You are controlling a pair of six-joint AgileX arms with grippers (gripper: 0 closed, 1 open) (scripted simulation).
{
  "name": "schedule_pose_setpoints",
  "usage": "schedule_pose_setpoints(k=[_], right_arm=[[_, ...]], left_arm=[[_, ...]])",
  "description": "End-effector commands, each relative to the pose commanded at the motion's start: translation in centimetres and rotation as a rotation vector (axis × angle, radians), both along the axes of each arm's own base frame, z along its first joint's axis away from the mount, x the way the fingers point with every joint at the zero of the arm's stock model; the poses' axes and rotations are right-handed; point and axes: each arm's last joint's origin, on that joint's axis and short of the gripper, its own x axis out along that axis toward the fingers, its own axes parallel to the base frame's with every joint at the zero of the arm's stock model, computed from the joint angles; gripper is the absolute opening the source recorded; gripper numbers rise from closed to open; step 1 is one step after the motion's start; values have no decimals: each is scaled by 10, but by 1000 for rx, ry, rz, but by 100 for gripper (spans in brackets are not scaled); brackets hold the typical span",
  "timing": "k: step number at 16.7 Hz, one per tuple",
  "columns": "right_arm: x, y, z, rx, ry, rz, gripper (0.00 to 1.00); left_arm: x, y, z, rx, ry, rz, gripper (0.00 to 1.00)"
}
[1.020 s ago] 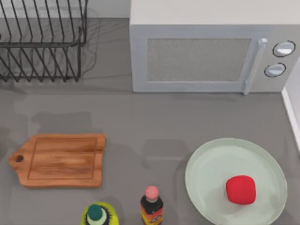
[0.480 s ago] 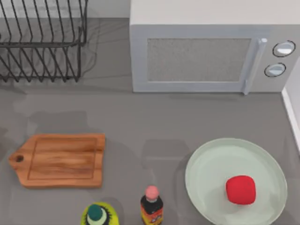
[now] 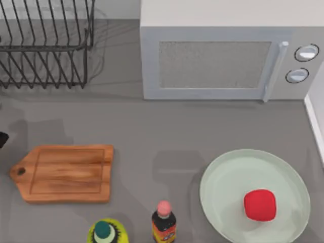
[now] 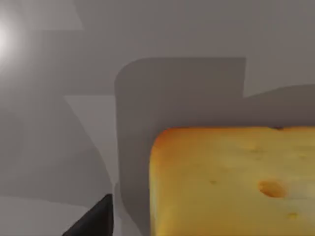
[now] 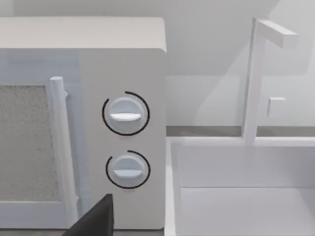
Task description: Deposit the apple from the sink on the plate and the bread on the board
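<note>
Apple (image 3: 260,205) sits on plate (image 3: 223,174); bread step now. Left claw probably holding bread (image 4: 231,182), can't tell. Next: carry to board (image 3: 66,172), 8 o'clock on desk.

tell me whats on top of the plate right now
The apple sits on the plate, toward its right side, with nothing else on it. The patch of plate directly under the apple is covered. The board is bare.
</note>
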Motion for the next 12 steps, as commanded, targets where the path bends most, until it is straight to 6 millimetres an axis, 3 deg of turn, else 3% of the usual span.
schedule_pose_setpoints(k=[3, 12], right_arm=[[0, 0, 0, 0, 0, 0, 100], [0, 0, 0, 0, 0, 0, 100]], left_arm=[[0, 0, 0, 0, 0, 0, 100], [0, 0, 0, 0, 0, 0, 32]])
